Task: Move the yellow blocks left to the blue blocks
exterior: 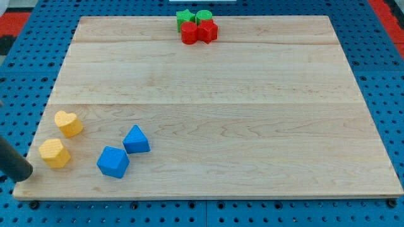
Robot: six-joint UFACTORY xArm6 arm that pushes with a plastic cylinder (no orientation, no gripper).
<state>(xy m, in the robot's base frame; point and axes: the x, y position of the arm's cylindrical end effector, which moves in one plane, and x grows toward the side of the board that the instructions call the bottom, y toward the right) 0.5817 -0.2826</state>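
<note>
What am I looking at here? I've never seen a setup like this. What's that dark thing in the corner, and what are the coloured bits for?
This is a single camera picture of a wooden board resting on a blue pegboard. The dark thing at the view's bottom left is a robot arm's rod; its lower end, my tip, slides along and pushes blocks. It holds nothing. Just right of my tip sit a yellow hexagonal block and a yellow heart block; further right are two blue blocks. At the view's top, two green blocks and two red blocks huddle together.
</note>
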